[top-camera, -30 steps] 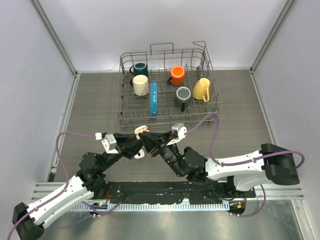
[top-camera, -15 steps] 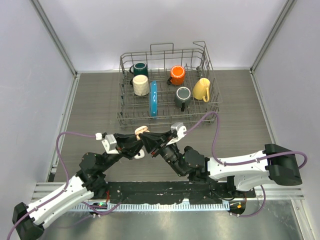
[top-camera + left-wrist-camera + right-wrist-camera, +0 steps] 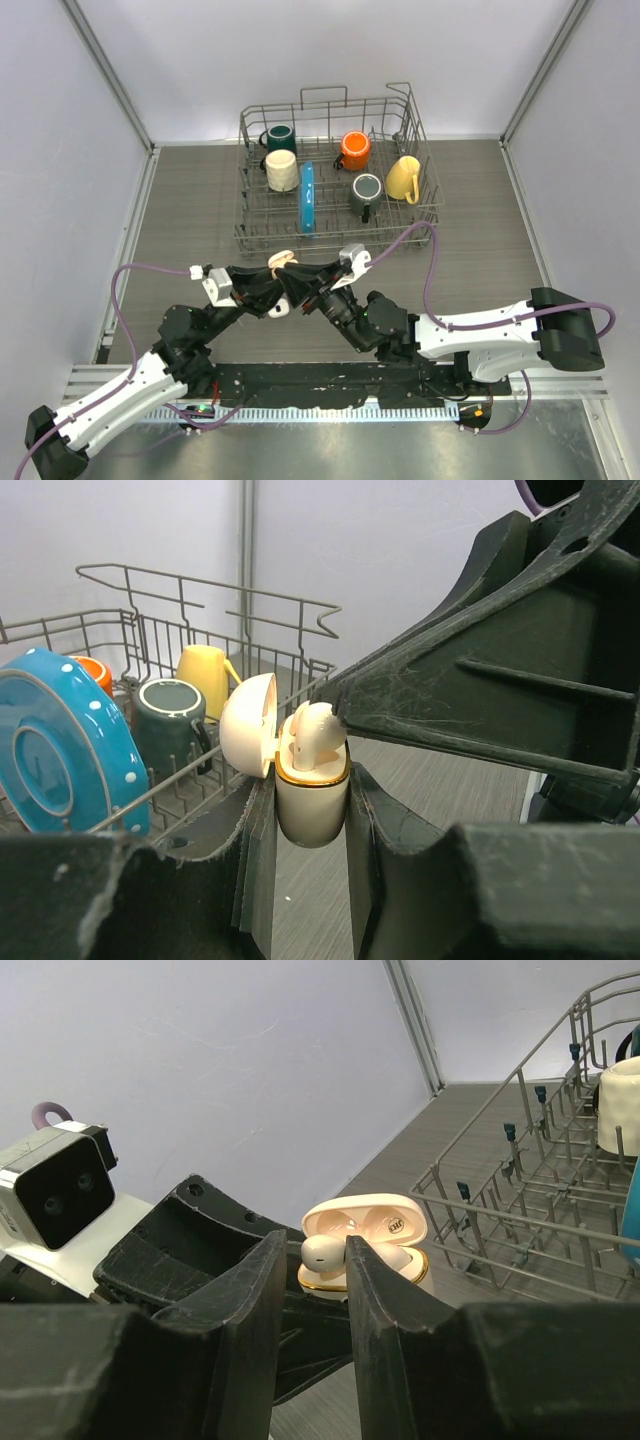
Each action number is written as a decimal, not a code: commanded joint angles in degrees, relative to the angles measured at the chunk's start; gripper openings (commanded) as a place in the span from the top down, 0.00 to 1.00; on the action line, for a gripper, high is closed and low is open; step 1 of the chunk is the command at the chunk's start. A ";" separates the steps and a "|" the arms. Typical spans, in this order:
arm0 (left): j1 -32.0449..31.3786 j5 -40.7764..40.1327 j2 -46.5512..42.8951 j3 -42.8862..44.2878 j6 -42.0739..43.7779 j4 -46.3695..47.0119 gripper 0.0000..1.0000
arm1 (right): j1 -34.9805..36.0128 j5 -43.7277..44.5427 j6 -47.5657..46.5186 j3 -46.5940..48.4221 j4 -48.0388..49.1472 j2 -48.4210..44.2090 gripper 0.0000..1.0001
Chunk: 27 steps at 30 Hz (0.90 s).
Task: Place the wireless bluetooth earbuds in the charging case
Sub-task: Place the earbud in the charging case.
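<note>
My left gripper (image 3: 310,776) is shut on the cream charging case (image 3: 312,815) with a gold rim and holds it upright, its lid (image 3: 248,725) open. A white earbud (image 3: 312,732) stands in the case's opening, head up. My right gripper (image 3: 313,1241) comes from the right and is open a little around that earbud (image 3: 323,1252) just above the case (image 3: 370,1230). In the top view both grippers meet over the near middle of the table: the left (image 3: 280,278), the right (image 3: 297,275), with the case (image 3: 279,260) between them. The other earbuds are not clearly seen.
A wire dish rack (image 3: 420,150) stands behind the grippers. It holds several mugs, such as an orange one (image 3: 355,150) and a yellow one (image 3: 403,178), and a blue plate (image 3: 307,197). A small white thing (image 3: 278,308) shows below the grippers.
Both grippers and the case have stayed in place. The left hold is the same, but the right gripper has opened a little.
</note>
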 commanded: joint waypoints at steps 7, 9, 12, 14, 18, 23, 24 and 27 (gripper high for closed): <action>-0.09 -1.00 -0.88 1.12 -0.03 5.82 1.00 | 0.04 0.21 0.59 1.28 -0.85 -2.47 0.57; -0.18 -1.00 -0.97 1.12 -0.03 5.73 1.00 | 0.04 -0.32 0.50 1.19 -0.24 -2.65 0.55; -0.18 -0.83 -0.88 1.12 -0.03 5.38 1.00 | 0.04 -2.43 0.15 1.28 0.99 -3.08 0.52; -0.09 -0.74 -0.97 1.12 -0.12 4.94 1.00 | 0.04 -4.54 -0.37 1.28 1.87 -3.53 0.50; -0.18 -1.27 -1.58 1.29 -0.29 3.80 1.00 | 0.04 -8.23 -1.95 1.54 2.67 -5.55 0.50; -0.18 -2.41 -2.73 0.94 -0.21 2.75 1.00 | 0.04 -9.38 -1.96 2.16 -0.40 -7.48 0.50; -0.18 -2.41 -2.82 0.94 -0.12 2.14 1.00 | 0.04 -8.60 -1.26 2.16 -1.45 -8.01 0.50; -0.18 -2.76 -3.34 2.08 0.49 -0.93 1.00 | -0.14 -5.96 5.06 8.10 -16.27 -10.12 0.45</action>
